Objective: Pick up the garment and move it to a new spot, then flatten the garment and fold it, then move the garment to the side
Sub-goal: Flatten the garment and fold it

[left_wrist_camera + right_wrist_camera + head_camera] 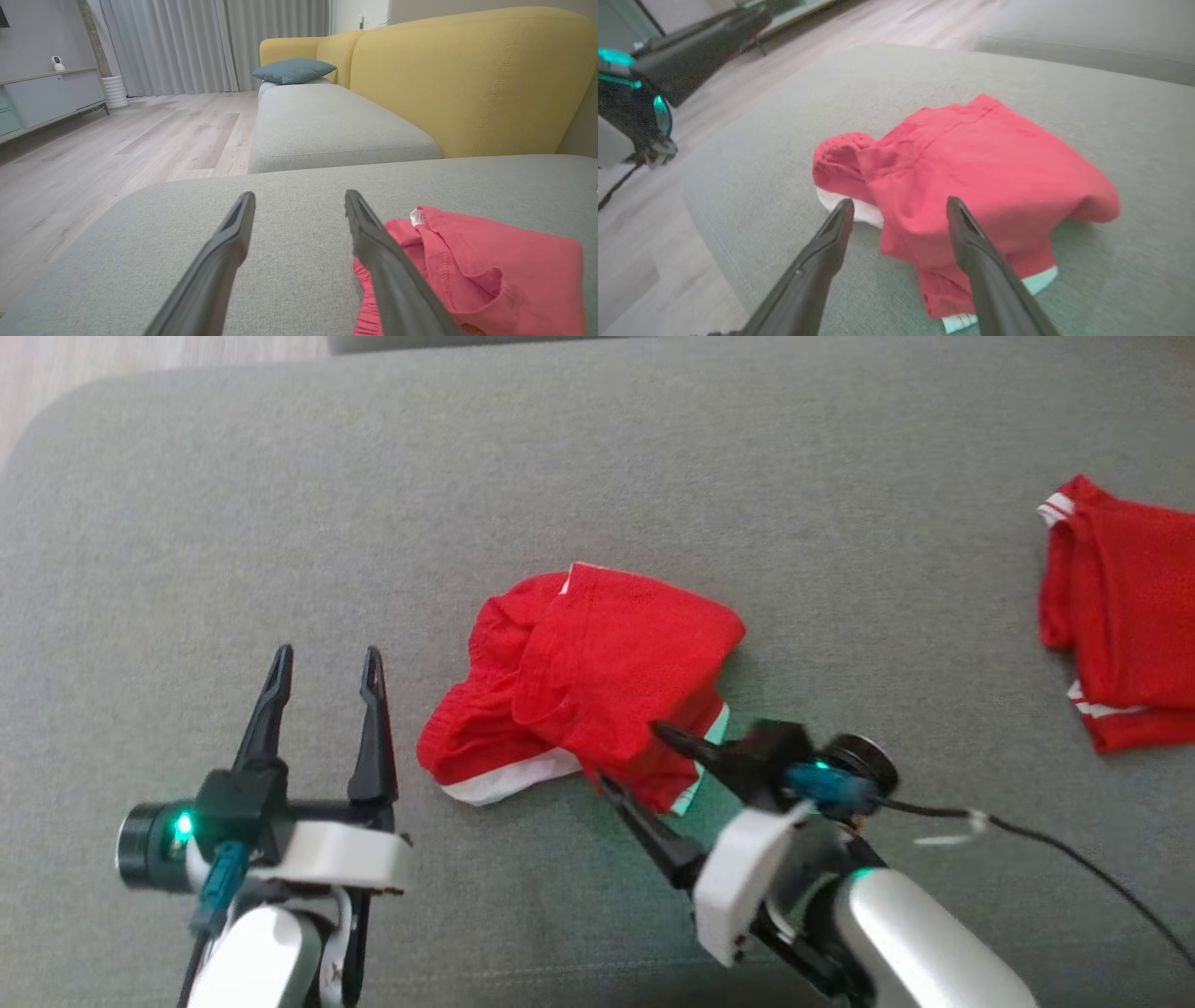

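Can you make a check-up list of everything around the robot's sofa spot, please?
Surface: grey sofa cushion, flat.
Job's things: red garment, crumpled in the middle, white trim showing.
Clutter: second red garment, lying apart at the right edge.
Grippers: left gripper open, beside the red garment, not touching; right gripper open, at its near edge.
Cables: black cable trailing from the right arm across the cushion.
Surroundings: yellow sofa back, blue pillow, wooden floor, grey curtains.
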`<state>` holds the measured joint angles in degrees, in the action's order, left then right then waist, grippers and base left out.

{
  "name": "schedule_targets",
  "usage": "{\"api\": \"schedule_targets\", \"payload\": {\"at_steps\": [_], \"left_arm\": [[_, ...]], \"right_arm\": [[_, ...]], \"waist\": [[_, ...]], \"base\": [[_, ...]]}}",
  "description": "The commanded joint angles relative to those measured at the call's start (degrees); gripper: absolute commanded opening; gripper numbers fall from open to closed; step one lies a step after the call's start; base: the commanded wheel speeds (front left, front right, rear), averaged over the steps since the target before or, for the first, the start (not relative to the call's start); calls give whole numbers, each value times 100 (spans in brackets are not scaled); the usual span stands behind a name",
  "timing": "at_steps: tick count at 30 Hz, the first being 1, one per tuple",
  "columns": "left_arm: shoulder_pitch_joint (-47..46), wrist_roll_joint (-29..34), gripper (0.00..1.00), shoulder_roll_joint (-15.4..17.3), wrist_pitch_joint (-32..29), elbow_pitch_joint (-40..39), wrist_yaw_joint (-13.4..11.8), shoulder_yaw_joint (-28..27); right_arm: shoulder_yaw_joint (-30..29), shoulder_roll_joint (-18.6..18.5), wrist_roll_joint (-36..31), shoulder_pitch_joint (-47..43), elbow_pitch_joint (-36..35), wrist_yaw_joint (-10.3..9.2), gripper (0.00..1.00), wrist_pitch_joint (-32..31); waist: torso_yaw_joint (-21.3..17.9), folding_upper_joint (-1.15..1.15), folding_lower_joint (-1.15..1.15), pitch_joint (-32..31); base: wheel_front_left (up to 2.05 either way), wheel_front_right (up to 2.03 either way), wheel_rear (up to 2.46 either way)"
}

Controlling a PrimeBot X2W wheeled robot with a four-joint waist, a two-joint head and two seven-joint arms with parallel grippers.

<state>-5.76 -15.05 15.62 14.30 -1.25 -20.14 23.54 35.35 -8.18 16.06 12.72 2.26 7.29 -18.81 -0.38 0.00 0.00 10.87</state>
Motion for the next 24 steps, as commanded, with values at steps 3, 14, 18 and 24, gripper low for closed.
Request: {"api": "schedule_targets", "payload": {"at_steps": [3,14,18,24], "left_arm": [[-296,12,100,-24,68,-134,20,-180],[-374,103,100,-201,69,-68,169,-293],[-358,146,100,-261,69,-47,216,-345],[-321,213,100,-311,70,-49,276,-428]], "right_arm": [[444,-52,-78,522,170,20,100,-176],[872,59,-429,1385,1065,20,0,-480],[401,149,-198,1300,981,20,0,-167],[-1067,291,43,945,817,20,0,164]], "waist": [[125,0,0,119],[299,0,0,284],[309,0,0,267],[223,0,0,248]], "base": [[0,0,0],[0,0,0],[0,0,0],[0,0,0]]}}
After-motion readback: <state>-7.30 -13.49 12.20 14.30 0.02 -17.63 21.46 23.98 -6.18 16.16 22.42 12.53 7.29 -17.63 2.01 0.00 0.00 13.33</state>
